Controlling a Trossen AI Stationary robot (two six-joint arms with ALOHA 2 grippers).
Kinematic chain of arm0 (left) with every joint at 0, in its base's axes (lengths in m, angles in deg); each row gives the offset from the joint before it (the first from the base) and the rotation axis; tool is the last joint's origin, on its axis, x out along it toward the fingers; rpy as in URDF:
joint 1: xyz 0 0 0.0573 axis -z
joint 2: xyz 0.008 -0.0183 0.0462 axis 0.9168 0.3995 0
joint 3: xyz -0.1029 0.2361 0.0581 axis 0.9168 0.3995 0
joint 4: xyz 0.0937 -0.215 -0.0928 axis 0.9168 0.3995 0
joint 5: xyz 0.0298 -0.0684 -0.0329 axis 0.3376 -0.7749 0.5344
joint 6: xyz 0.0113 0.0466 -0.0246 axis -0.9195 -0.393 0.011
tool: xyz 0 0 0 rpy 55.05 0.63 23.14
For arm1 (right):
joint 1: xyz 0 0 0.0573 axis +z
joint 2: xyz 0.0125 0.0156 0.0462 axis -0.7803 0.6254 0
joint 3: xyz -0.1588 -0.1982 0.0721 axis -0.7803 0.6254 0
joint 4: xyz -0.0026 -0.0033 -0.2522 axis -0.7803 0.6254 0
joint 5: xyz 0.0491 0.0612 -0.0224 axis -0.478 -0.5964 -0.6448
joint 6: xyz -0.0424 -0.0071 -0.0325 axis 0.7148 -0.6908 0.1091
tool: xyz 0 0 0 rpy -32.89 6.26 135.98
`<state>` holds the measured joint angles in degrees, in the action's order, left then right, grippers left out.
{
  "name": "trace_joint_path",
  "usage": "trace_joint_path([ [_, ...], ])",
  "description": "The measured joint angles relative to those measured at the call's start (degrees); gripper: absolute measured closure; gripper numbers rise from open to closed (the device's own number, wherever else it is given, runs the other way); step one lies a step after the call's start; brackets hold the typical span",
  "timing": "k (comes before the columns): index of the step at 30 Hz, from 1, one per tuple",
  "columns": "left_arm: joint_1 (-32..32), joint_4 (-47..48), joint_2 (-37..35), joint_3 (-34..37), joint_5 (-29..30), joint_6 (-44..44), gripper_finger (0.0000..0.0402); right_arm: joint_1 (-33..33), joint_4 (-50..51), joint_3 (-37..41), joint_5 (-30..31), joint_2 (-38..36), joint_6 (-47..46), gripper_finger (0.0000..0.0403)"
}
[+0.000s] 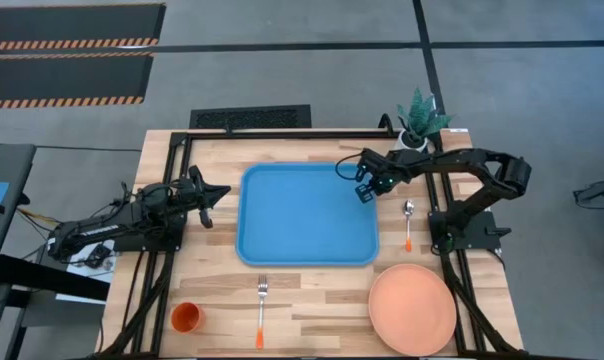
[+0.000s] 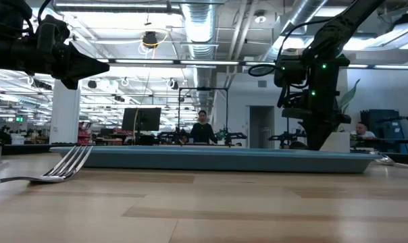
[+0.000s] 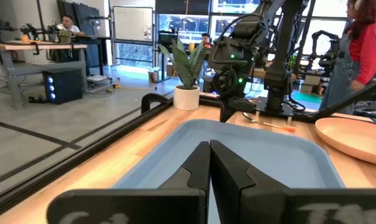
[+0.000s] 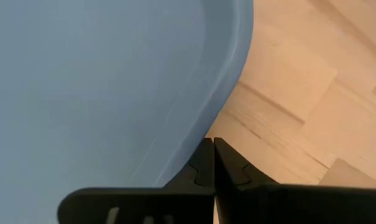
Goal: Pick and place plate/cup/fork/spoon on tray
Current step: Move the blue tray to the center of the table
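Right hand (image 1: 365, 190) over far right corner of tray (image 1: 282, 225), fingers pressed together, holding nothing. Left hand (image 1: 214, 194) left of tray, fingers together, empty.

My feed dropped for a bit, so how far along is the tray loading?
Nothing is loaded: the tray is bare. Neither arm carries anything. The right end effector, fingers shut, hangs over the tray's far right corner; the left end effector, also shut, waits beside its left edge. Left to do: the plate, cup, fork and spoon, all lying on the table.
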<state>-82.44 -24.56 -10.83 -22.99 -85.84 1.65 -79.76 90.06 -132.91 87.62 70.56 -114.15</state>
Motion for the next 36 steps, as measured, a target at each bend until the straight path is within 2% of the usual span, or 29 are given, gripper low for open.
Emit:
trace_joint_path([
  [12,0.00,0.00,-0.01,-0.01,-0.01,0.00,0.0401,-1.80,-0.24,-0.07,-0.53,-0.81,1.29,0.0394],
  [24,0.00,0.01,-0.01,-0.01,-0.02,0.00,0.0401,-6.54,-11.00,-0.13,0.61,-0.83,2.18,0.0394],
  [30,0.00,0.00,0.00,-0.01,-0.01,0.00,0.0401,-6.37,-10.41,-0.55,1.64,-0.91,3.15,0.0394],
  [36,0.00,0.02,-0.02,0.00,0.00,0.00,0.0401,-4.55,-3.49,-0.55,4.22,-0.86,-2.00,0.0394],
])
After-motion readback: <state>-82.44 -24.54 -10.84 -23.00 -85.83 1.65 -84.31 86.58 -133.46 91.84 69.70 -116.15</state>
